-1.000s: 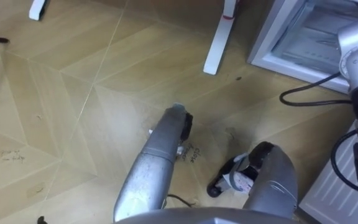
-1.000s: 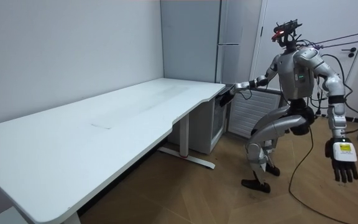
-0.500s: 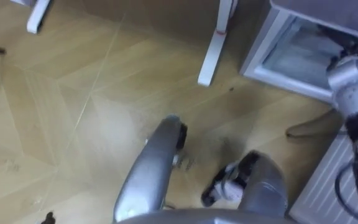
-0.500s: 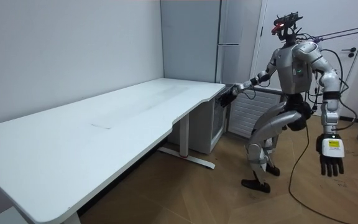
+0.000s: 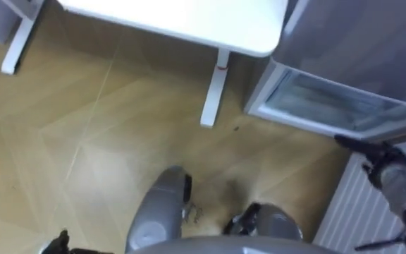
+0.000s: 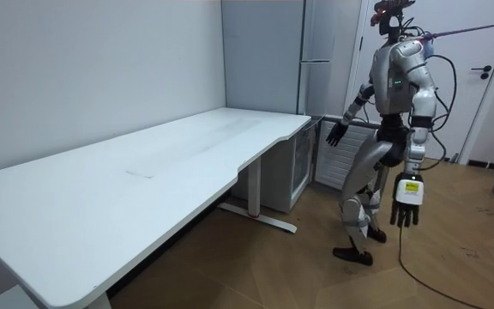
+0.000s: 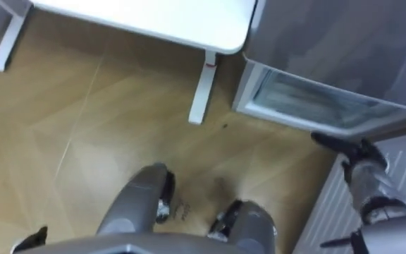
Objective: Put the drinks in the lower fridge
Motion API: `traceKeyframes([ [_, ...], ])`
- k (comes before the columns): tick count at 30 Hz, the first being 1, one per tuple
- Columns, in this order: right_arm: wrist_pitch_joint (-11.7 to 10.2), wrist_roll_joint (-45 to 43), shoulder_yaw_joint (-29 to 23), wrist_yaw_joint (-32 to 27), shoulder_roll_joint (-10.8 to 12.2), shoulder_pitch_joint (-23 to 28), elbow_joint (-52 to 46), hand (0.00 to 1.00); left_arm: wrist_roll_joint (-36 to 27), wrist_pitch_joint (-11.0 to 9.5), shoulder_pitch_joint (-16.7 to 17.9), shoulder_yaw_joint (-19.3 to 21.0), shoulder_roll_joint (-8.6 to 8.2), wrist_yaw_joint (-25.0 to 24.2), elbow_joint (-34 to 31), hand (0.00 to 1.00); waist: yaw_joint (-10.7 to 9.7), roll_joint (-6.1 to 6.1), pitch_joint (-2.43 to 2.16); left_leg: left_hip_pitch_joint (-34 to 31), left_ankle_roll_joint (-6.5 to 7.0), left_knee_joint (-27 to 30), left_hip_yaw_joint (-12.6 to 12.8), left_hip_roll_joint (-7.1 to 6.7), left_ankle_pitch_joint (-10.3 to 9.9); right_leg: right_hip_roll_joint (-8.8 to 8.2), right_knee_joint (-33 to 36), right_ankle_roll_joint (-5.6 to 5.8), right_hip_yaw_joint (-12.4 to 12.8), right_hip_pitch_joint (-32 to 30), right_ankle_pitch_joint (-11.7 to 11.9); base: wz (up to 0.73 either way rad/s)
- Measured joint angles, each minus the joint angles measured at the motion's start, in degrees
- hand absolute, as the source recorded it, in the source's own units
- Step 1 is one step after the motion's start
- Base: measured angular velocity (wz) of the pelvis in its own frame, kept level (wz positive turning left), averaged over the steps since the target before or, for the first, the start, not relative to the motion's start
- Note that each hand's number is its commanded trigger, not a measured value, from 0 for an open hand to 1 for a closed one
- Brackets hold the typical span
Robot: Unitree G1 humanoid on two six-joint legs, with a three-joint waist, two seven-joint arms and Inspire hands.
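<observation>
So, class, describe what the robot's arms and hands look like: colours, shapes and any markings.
Both arms are silver-grey, built of rounded shell segments with darker joints. The right hand is black, with slim dark fingers, on a pale grey forearm. The left hand is black too, and carries a white tag with a yellow mark on its back.

- We can read no words, numbers or signs anywhere.
- Small dark scribbles (image 5: pixel 193 212) lie on the floor (image 5: pixel 97 141) in front of the fridge (image 5: pixel 344 42); we cannot make out any letters.
- Away from the fridge, the left hand (image 6: pixel 404 206) has a label (image 6: pixel 409 189) on its back, too small to read.
</observation>
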Motion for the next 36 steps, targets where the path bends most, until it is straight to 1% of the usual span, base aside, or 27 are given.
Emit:
traceKeyframes([
  [1, 0.5, -2.2, -1.0, 1.3, 0.7, 1.8, 0.7, 0.00, 0.0, 0.2, 0.0, 0.2, -0.30, -0.1, 0.4, 0.00, -0.5, -0.04, -0.19, 3.0, 0.16, -2.7, 0.5, 0.01, 0.5, 0.55, -3.4, 0.44, 0.0, 2.8, 1.2, -0.15],
  [2, 0.6, -3.1, -1.5, 1.6, 1.2, 2.5, 1.2, 0.00, 0.0, 0.2, 0.0, 0.6, -0.62, -0.1, 0.8, 0.00, -0.6, -0.13, -0.34, 4.4, 0.22, -4.0, 0.7, -0.01, 0.7, 0.75, -4.9, 0.62, 0.1, 4.2, 1.8, -0.16],
  [3, 0.8, -4.3, -2.0, 1.9, 2.3, 4.2, 1.4, 0.00, 0.0, 0.3, 0.0, 1.9, -1.33, 0.0, 1.2, 0.00, -0.7, -0.20, -0.45, 7.0, 0.28, -5.9, 1.2, 0.06, 0.9, 1.36, -7.6, 0.99, 0.7, 6.5, 2.7, -0.21],
  [4, 1.3, -5.5, -2.0, 2.4, 3.5, 5.8, 1.3, 0.00, 0.1, 0.3, -0.1, 2.3, -1.89, 0.1, 1.8, 0.00, -1.2, -0.28, -0.48, 9.1, 0.34, -7.4, 1.8, 0.15, 1.0, 1.74, -9.7, 1.22, 1.1, 8.5, 3.5, -0.22],
  [5, 1.4, -6.0, -2.0, 2.5, 4.1, 6.6, 1.2, 0.00, 0.1, 0.3, -0.1, 2.3, -2.13, 0.1, 2.1, 0.00, -1.3, -0.34, -0.50, 10.1, 0.39, -8.1, 2.2, 0.20, 1.0, 1.88, -10.7, 1.36, 1.2, 9.4, 3.9, -0.25],
  [7, 2.0, -12.9, -2.1, 3.6, 6.2, 9.3, 0.8, 0.00, 0.4, 0.4, -0.4, 3.0, -3.80, 0.6, 3.3, 0.00, -1.8, 0.00, -0.59, 13.8, 0.49, -10.9, 3.3, 0.41, 1.2, 2.87, -15.2, 1.89, 2.1, 13.0, 5.7, -0.25],
  [8, 2.2, -15.0, -2.2, 3.6, 6.7, 10.0, 0.8, 0.00, 0.8, 0.4, -0.4, 3.5, -4.37, 0.8, 3.4, 0.00, -2.1, 0.13, -0.58, 14.8, 0.54, -11.5, 3.5, 0.43, 1.2, 3.14, -16.6, 2.03, 2.3, 14.1, 6.3, -0.26],
  [9, 2.5, -18.6, -2.4, 3.5, 7.5, 11.3, 0.8, 0.00, 1.2, 0.4, -0.3, 4.0, -5.12, 0.8, 3.5, 0.00, -2.1, 0.18, -0.63, 16.7, 0.60, -13.1, 4.3, 0.55, 1.3, 3.44, -18.1, 2.19, 2.9, 15.7, 7.1, -0.28],
  [10, 2.8, -21.5, -2.3, 3.3, 8.3, 12.3, 0.5, 0.00, 1.2, 0.7, -0.3, 4.5, -5.70, 0.9, 3.4, 0.00, -2.4, 0.13, -0.61, 18.1, 0.61, -14.2, 5.0, 0.54, 1.4, 3.50, -19.1, 2.28, 3.3, 16.7, 7.6, -0.26],
  [11, 2.9, -22.7, -2.2, 3.1, 8.8, 12.7, 0.4, 0.00, 1.1, 0.8, -0.3, 4.5, -5.85, 0.9, 3.3, 0.00, -2.7, 0.09, -0.64, 18.6, 0.63, -14.8, 5.1, 0.51, 1.4, 3.51, -19.6, 2.41, 3.4, 17.2, 7.8, -0.18],
  [13, 2.9, -25.6, -1.7, 2.6, 10.5, 13.8, 0.4, 0.00, 1.2, 1.0, -0.4, 4.4, -6.39, 1.0, 3.3, 0.00, -3.3, -0.35, -0.47, 21.2, 0.62, -16.7, 5.8, 0.33, 1.7, 3.63, -21.8, 2.53, 3.9, 19.4, 8.6, -0.12],
  [14, 2.8, -26.0, -1.7, 2.6, 10.8, 14.2, 0.4, 0.00, 1.2, 1.0, -0.5, 4.4, -6.60, 1.2, 3.2, 0.00, -3.4, -0.41, -0.43, 21.8, 0.62, -17.0, 5.9, 0.30, 1.7, 3.73, -22.5, 2.62, 3.9, 20.1, 8.9, -0.06],
  [15, 2.7, -27.3, -1.7, 2.5, 11.4, 14.8, 0.4, 0.00, 1.3, 1.0, -0.5, 4.4, -7.07, 1.5, 3.2, 0.00, -3.7, -0.24, -0.50, 22.6, 0.62, -17.3, 5.9, 0.38, 1.8, 4.22, -24.1, 2.69, 4.3, 21.4, 9.6, -0.03],
  [16, 2.7, -28.2, -1.8, 2.4, 12.1, 15.1, 0.5, 0.00, 2.5, 1.2, -0.5, 4.5, -7.56, 2.2, 3.1, 0.00, -4.2, -0.14, -0.42, 23.3, 0.62, -17.5, 6.0, 0.38, 1.8, 4.53, -25.4, 2.76, 5.0, 22.5, 10.0, 0.00],
  [17, 2.7, -28.8, -1.9, 2.3, 12.4, 15.1, 0.5, 0.00, 3.4, 1.3, -0.5, 4.6, -7.84, 2.4, 3.1, 0.00, -4.4, -0.37, -0.35, 23.5, 0.63, -17.6, 6.0, 0.38, 1.8, 4.67, -26.0, 2.75, 5.0, 22.9, 10.3, -0.03],
  [18, 2.8, -29.9, -1.9, 2.3, 13.0, 15.2, 0.4, 0.00, 5.2, 1.9, -0.8, 4.8, -8.26, 2.5, 3.0, 0.00, -4.7, 0.12, -0.45, 23.8, 0.63, -17.8, 6.0, 0.51, 1.8, 4.98, -27.2, 2.78, 4.9, 23.6, 10.9, 0.00],
  [19, 2.8, -30.3, -2.0, 2.4, 13.6, 15.4, 0.4, 0.00, 6.5, 2.6, -1.1, 5.0, -8.40, 2.5, 2.7, 0.00, -4.9, 0.02, -0.40, 24.0, 0.62, -18.0, 6.0, 0.59, 1.8, 5.21, -28.1, 2.78, 4.9, 24.2, 11.3, 0.00],
  [22, 2.9, -31.9, -2.1, 2.4, 14.3, 16.0, 0.3, 0.00, 7.4, 3.3, -1.7, 6.4, -8.54, 2.5, 2.8, 0.00, -5.2, -0.21, -0.39, 24.5, 0.64, -18.2, 6.0, 0.60, 1.8, 5.31, -28.7, 2.76, 4.9, 24.8, 11.8, 0.00],
  [24, 2.9, -32.1, -3.0, 2.4, 14.5, 16.4, 0.1, 0.00, 8.1, 3.8, -1.8, 6.9, -8.59, 2.5, 3.2, 0.00, -5.5, 0.02, -0.20, 25.3, 0.71, -18.5, 6.2, 0.61, 1.8, 5.31, -28.8, 2.89, 5.1, 25.4, 12.1, -0.04],
  [25, 2.9, -32.1, -3.4, 2.4, 14.6, 16.6, 0.3, 0.00, 9.4, 4.1, -1.4, 6.8, -8.60, 2.5, 3.2, 0.00, -6.1, 0.14, -0.18, 25.9, 0.75, -18.9, 6.2, 0.62, 1.8, 5.36, -29.0, 2.93, 5.1, 26.0, 12.3, -0.04],
  [28, 2.9, -31.3, -6.2, 2.6, 15.1, 17.4, 1.1, 0.00, 10.9, 5.2, -1.2, 7.1, -8.62, 2.3, 3.4, 0.00, -6.2, 0.40, -0.19, 26.7, 0.85, -19.7, 6.4, 0.65, 1.9, 5.64, -29.8, 2.96, 6.2, 26.6, 12.8, -0.09],
  [29, 3.0, -31.2, -6.8, 2.6, 15.1, 17.6, 1.2, 0.00, 11.3, 5.4, -1.1, 7.2, -8.63, 2.2, 3.5, 0.00, -6.2, 0.51, -0.24, 26.8, 0.86, -19.7, 6.6, 0.72, 1.9, 5.68, -29.8, 2.95, 6.6, 26.7, 12.8, -0.17],
  [31, 3.0, -30.2, -8.7, 3.0, 15.1, 18.5, 1.4, 0.00, 12.5, 6.2, -0.8, 8.0, -8.98, 1.4, 4.0, 0.00, -6.2, 1.09, -0.62, 27.4, 0.81, -19.8, 7.2, 1.02, 1.9, 5.81, -29.8, 2.84, 7.4, 26.7, 12.9, -0.17],
  [32, 3.0, -30.0, -8.9, 3.1, 15.1, 18.7, 1.4, 0.00, 12.5, 6.3, -0.8, 8.5, -9.16, 1.1, 4.3, 0.00, -6.2, 1.19, -0.65, 27.6, 0.80, -19.9, 7.4, 1.06, 1.9, 5.85, -29.8, 2.82, 7.7, 26.8, 12.9, -0.19],
  [33, 3.0, -29.7, -9.3, 3.3, 15.1, 18.9, 1.4, 0.00, 12.5, 6.7, -0.7, 9.1, -9.39, 0.5, 4.9, 0.00, -6.2, 1.26, -0.59, 28.4, 0.74, -20.4, 7.9, 1.11, 2.1, 5.86, -29.8, 2.72, 8.3, 27.0, 12.9, -0.15],
  [34, 3.0, -29.8, -9.4, 3.6, 15.1, 19.1, 1.3, 0.00, 12.5, 7.3, -0.6, 9.4, -9.51, -0.1, 5.0, 0.00, -6.6, 1.23, -0.64, 29.0, 0.71, -20.9, 8.0, 1.11, 2.3, 5.85, -29.8, 2.67, 8.4, 27.4, 13.0, -0.13],
  [36, 3.2, -30.0, -9.4, 3.6, 15.0, 19.2, 1.2, 0.00, 12.5, 7.8, -0.4, 9.4, -9.60, -0.4, 5.0, 0.00, -6.9, 1.24, -0.63, 29.6, 0.60, -21.3, 8.1, 1.13, 2.5, 5.87, -29.8, 2.67, 8.5, 27.8, 13.0, -0.06],
])
